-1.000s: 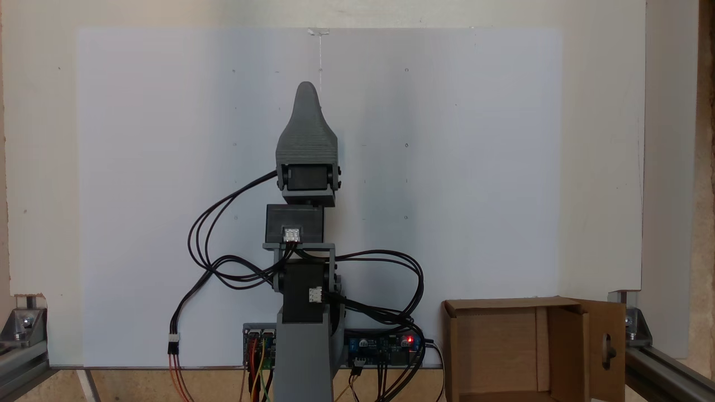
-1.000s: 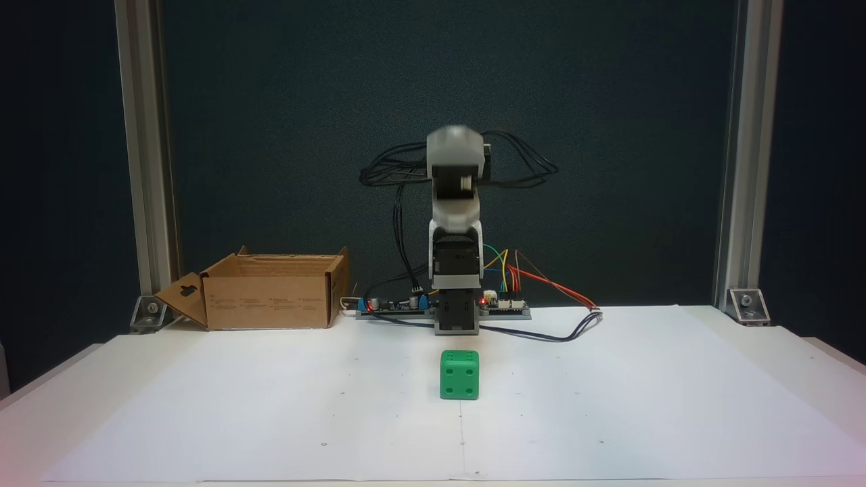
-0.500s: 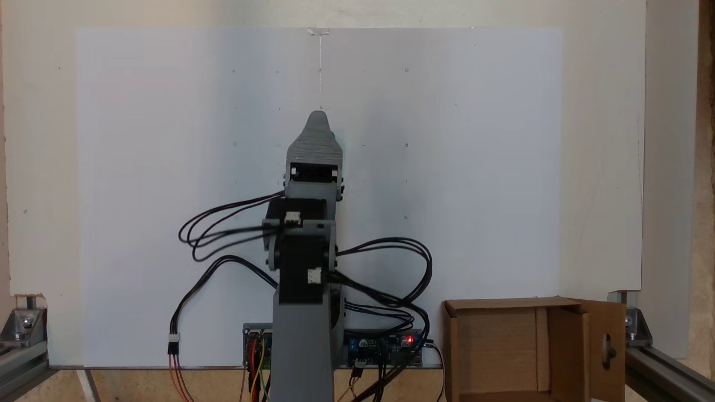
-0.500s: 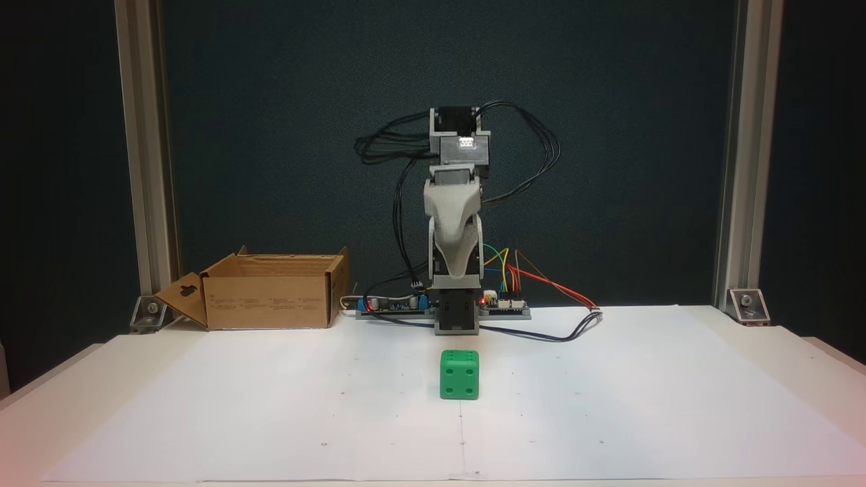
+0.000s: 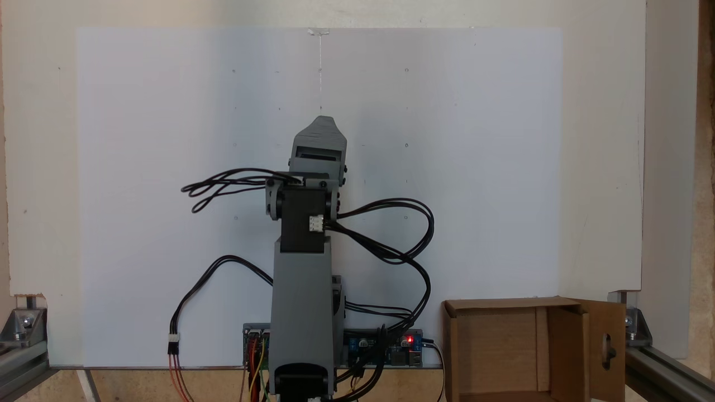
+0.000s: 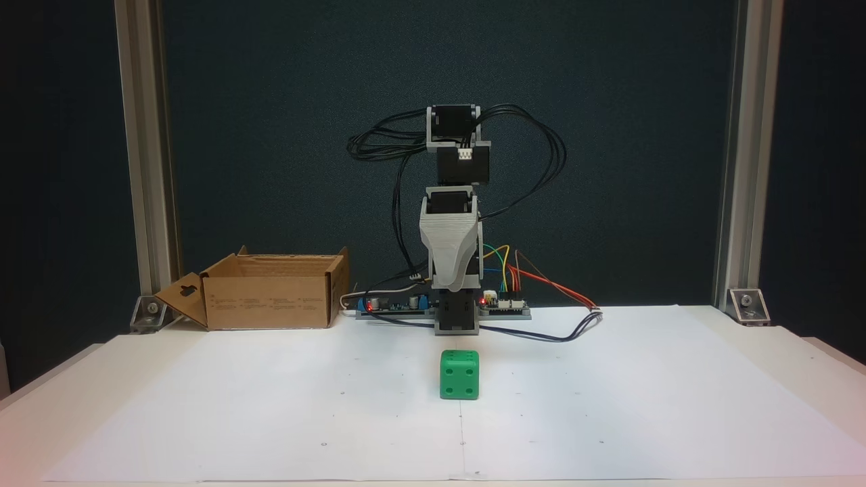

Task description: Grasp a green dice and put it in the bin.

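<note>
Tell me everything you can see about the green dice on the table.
The green dice is a bright green, plastic-looking cube with rounded corners and sunken round pips: four on the face toward the camera, more on top. It sits flat on the white paper sheet, in front of the arm's base. Nothing touches it; the claw hangs above and behind it.
</note>
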### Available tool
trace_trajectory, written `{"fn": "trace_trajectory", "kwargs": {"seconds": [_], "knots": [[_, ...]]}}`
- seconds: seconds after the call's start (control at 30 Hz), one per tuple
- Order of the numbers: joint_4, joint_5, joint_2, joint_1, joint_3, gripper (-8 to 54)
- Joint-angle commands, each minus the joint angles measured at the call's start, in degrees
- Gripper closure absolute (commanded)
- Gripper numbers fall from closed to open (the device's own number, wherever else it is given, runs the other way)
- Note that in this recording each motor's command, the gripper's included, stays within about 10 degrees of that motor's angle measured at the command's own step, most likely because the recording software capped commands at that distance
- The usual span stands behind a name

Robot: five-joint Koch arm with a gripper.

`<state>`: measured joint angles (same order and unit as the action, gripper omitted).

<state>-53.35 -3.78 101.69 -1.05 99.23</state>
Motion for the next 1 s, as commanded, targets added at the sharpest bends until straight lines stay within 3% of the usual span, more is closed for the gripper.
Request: {"fn": "trace_trajectory", "kwargs": {"seconds": [0.0,0.53,0.97], "knots": [[-0.09,-2.46,-1.67,0.18,-4.48,1.8],[1.05,-3.34,-3.87,2.29,-5.10,1.6],[2.46,-3.52,-14.59,2.29,-5.10,1.6]]}}
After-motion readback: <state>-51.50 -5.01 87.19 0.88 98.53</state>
